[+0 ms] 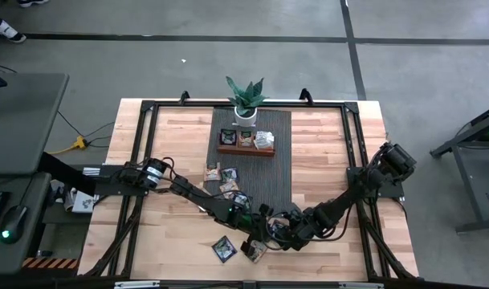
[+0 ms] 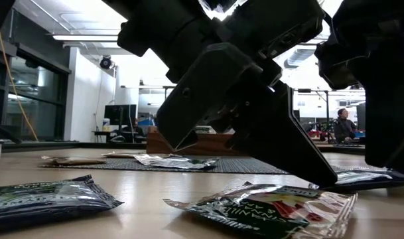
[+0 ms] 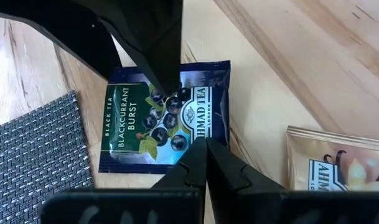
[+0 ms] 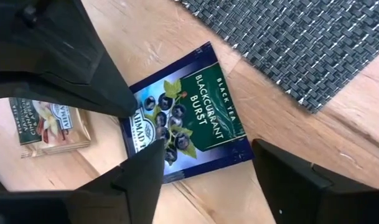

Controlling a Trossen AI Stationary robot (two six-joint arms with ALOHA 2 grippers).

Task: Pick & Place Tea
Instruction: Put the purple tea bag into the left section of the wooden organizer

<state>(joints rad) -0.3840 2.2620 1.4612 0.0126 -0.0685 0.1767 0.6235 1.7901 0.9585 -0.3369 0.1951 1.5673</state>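
Note:
A dark blue blackcurrant tea sachet (image 4: pixel 189 121) lies flat on the wooden table, just off the corner of the grey woven mat (image 4: pixel 289 50). My left gripper (image 3: pixel 206 144) is shut, and its tips are at one edge of the sachet. It reaches in from the table's left (image 1: pixel 256 223). My right gripper (image 4: pixel 208 149) hangs open over the same sachet, coming from the right (image 1: pixel 278 225). One of its fingers (image 4: pixel 149 168) is over the sachet's face and the other (image 4: pixel 282 180) is beyond its corner. I cannot tell whether they touch it. A tan vanilla sachet (image 4: pixel 49 127) lies close by. My left gripper rests its shut fingertips on the blue sachet's edge beside the brand name (image 4: pixel 134 118). It comes slanting down from the table's left. The sachet lies flat on the table under the tips.
Further sachets lie loose near the front edge (image 1: pixel 222 249) and on the mat (image 1: pixel 226 189). The brown tray (image 1: pixel 246 151), holding some sachets, stands at the mat's far end, with a potted plant (image 1: pixel 246 100) behind it. A black frame (image 1: pixel 352 160) runs round the table.

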